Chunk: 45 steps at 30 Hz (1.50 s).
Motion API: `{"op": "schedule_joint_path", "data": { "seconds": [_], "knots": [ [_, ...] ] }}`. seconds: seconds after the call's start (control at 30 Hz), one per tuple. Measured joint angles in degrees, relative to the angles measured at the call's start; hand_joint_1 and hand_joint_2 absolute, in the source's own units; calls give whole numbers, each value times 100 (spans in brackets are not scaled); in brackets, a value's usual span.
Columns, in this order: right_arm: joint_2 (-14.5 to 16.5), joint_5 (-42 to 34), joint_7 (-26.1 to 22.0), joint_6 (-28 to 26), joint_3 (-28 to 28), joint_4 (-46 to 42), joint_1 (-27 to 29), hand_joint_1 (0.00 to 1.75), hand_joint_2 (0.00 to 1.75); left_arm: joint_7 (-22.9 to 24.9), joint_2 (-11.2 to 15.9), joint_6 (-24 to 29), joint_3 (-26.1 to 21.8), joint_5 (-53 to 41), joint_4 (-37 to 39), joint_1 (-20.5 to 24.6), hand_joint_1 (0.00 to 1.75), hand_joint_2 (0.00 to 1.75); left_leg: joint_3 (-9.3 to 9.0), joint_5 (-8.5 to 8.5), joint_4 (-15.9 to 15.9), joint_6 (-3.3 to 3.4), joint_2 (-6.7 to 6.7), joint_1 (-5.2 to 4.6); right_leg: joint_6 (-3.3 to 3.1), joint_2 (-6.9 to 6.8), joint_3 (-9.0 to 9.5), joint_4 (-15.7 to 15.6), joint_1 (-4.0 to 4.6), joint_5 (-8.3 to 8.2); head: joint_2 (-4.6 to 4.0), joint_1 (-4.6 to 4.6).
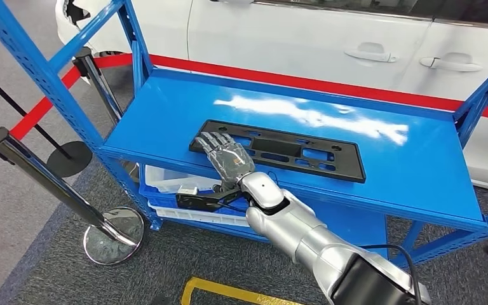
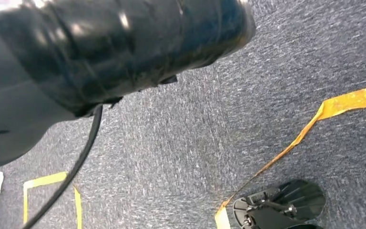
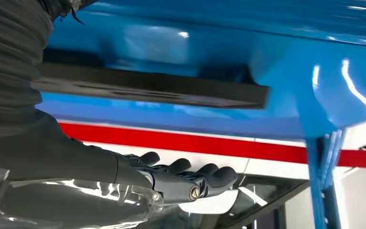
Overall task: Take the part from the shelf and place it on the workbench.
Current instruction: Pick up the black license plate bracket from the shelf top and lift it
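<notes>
Blue shelf [image 1: 165, 121] by a white car [image 1: 305, 38]: right robot hand [image 1: 227, 156] spread flat over the black part [image 1: 292, 152], gripping nothing yet. Reach step, I'd say; next, fingers must curl round its edge.

The right arm reaches forward from the near right, its robot hand [image 1: 227, 157] flat, palm down, fingers [image 3: 205, 173] stretched out side by side and holding nothing

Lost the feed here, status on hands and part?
Right hand open, fingers over near-left end of black part. Part flat on blue shelf, not lifted. Nothing blocking.
</notes>
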<state>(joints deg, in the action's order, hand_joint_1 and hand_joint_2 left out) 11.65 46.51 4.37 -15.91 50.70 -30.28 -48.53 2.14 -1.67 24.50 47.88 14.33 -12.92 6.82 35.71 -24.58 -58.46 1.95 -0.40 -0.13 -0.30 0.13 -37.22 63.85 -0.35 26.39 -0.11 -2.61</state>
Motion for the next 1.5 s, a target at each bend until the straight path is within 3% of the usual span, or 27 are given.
{"op": "schedule_joint_path", "data": {
  "seconds": [0.07, 0.2, 0.23, 0.33, 0.37, 0.4, 0.43, 0.47, 0.53, 0.63, 0.7, 0.77, 0.83, 0.87, 0.9, 0.93, 1.0, 1.07, 1.17, 1.23, 1.33, 1.37, 1.4, 1.43, 1.5],
  "knots": [
    [3, 115, 46, 46, 25, 125, -60, 0, 175, -1, 8, -2, 18, -2, 0, 7, 0, 0, 30, -22, -46, -56, 3, -11, -24, 3, 168, -356, 23, -80, 0, -3],
    [2, 170, 68, 57, 87, 307, -107, 0, 175, -1, 31, -8, 55, -1, 0, 9, 0, 0, 80, -115, -157, -182, 9, 14, -99, 14, 207, -424, 1, -123, 1, -15],
    [4, 172, 68, 57, 91, 333, -121, 0, 175, -2, 37, -10, 64, -2, 0, 10, 0, 0, 164, -237, -355, -220, 9, 26, -119, 11, 221, -444, -17, -134, 1, -26],
    [9, 193, 78, 72, 113, 434, -145, 0, 175, -2, 38, -16, 90, -1, 0, 7, 0, 0, 627, -674, -1357, -311, 11, 77, -136, 8, 226, -450, -21, -135, 0, -45],
    [9, 230, 101, 99, 131, 469, -144, 0, 175, -4, 41, -16, 97, 0, 0, 1, 0, 0, 717, -701, -1536, -328, 11, 91, -136, 10, 226, -449, -21, -134, 0, -45],
    [8, 280, 137, 137, 154, 499, -146, 0, 175, -9, 47, -17, 102, 1, 0, -4, 0, 0, 707, -624, -1507, -337, 11, 103, -136, 15, 227, -449, -22, -134, 0, -47],
    [7, 337, 179, 179, 174, 521, -152, 0, 175, -18, 55, -17, 105, 3, 0, -7, 0, 0, 583, -456, -1252, -339, 11, 114, -134, 23, 232, -449, -25, -133, 0, -47],
    [2, 387, 219, 217, 187, 538, -167, 0, 175, -28, 67, -18, 107, 4, 0, -7, 0, 0, 384, -266, -846, -337, 11, 124, -127, 32, 237, -449, -27, -130, 0, -48],
    [-26, 455, 275, 257, 198, 574, -220, 0, 175, -48, 80, -26, 114, 5, 0, 0, 0, 0, 46, -51, -174, -297, 4, 107, -79, 46, 232, -454, -17, -131, 0, -47],
    [-115, 494, 339, 255, 225, 639, -285, 0, 175, -65, 87, -38, 123, -9, 1, -29, 0, 0, -42, -31, 21, -179, -7, 61, 27, 56, 233, -493, -20, -152, 0, -42],
    [-198, 518, 373, 246, 238, 672, -307, 0, 175, -79, 90, -40, 127, -38, 1, -58, 0, 0, -68, 0, 73, -95, 5, 67, 82, 50, 194, -399, -27, -69, 0, -38],
    [-281, 563, 398, 242, 239, 699, -345, 0, 175, -87, 95, -42, 134, -67, 1, -67, 0, 0, -88, 21, 112, -16, 18, 67, 95, 41, -35, 100, -23, 222, 0, -28],
    [-351, 605, 437, 239, 240, 726, -369, 0, 175, -92, 103, -45, 150, -82, 2, -67, 0, 0, -86, 16, 110, 25, 21, 40, 89, 39, -393, 847, -17, 533, 0, -22],
    [-386, 641, 467, 238, 240, 740, -369, 0, 175, -97, 104, -48, 162, -86, 2, -70, 0, 0, -87, 12, 105, 34, 20, 27, 85, 39, -515, 1084, -16, 579, 0, -23],
    [-418, 705, 508, 241, 242, 752, -373, 0, 175, -103, 103, -52, 174, -87, 2, -75, 0, 0, -88, 6, 97, 39, 18, 18, 77, 39, -539, 1109, -16, 514, 0, -21],
    [-450, 798, 556, 250, 245, 763, -384, 0, 175, -110, 101, -56, 188, -89, 2, -80, 0, 0, -90, -2, 83, 41, 16, 13, 63, 39, -456, 914, -15, 357, 0, -21],
    [-509, 1006, 667, 297, 261, 777, -443, 0, 175, -128, 96, -58, 212, -89, 2, -83, 0, 0, -84, -32, 37, 23, 12, 3, 24, 37, -102, 158, -4, -12, 0, -21],
    [-567, 1153, 762, 367, 281, 786, -513, 0, 175, -145, 93, -56, 235, -91, 2, -78, 0, 0, -54, -61, -16, -19, 11, -14, -2, 36, 129, -330, 12, -150, 1, -29],
    [-684, 1244, 812, 459, 290, 801, -572, 0, 175, -162, 93, -51, 260, -95, 2, -77, 0, 0, -31, -69, -22, -95, 10, -7, -45, 41, 169, -429, 19, -157, 0, -31],
    [-751, 1298, 818, 498, 290, 810, -636, 0, 175, -167, 95, -55, 267, -97, 2, -80, 0, 0, 53, -207, -212, -164, 10, 11, -95, 40, 191, -474, -10, -186, 0, -47],
    [-824, 1400, 841, 570, 290, 821, -730, 0, 175, -173, 90, -66, 289, -101, 2, -80, 0, 0, 522, -677, -1222, -264, 13, 64, -129, 41, 200, -490, -21, -193, 0, -72],
    [-851, 1421, 852, 600, 290, 826, -738, 3, 175, -175, 88, -67, 300, -102, 2, -80, 0, 0, 653, -744, -1483, -285, 14, 81, -132, 40, 202, -488, -19, -190, 0, -71],
    [-878, 1436, 865, 626, 290, 830, -743, 38, 175, -176, 87, -68, 310, -103, 2, -83, 0, 0, 691, -704, -1542, -299, 14, 93, -132, 41, 203, -486, -18, -188, 0, -72],
    [-903, 1450, 880, 651, 290, 832, -750, 82, 175, -179, 86, -68, 320, -103, 2, -86, 0, 0, 616, -563, -1375, -305, 14, 104, -129, 45, 206, -484, -19, -185, 0, -72],
    [-954, 1476, 910, 716, 290, 834, -784, 166, 175, -187, 87, -68, 338, -104, 2, -85, 0, 0, 245, -196, -618, -291, 13, 115, -110, 55, 216, -481, -21, -177, 0, -72]
  ]
}}
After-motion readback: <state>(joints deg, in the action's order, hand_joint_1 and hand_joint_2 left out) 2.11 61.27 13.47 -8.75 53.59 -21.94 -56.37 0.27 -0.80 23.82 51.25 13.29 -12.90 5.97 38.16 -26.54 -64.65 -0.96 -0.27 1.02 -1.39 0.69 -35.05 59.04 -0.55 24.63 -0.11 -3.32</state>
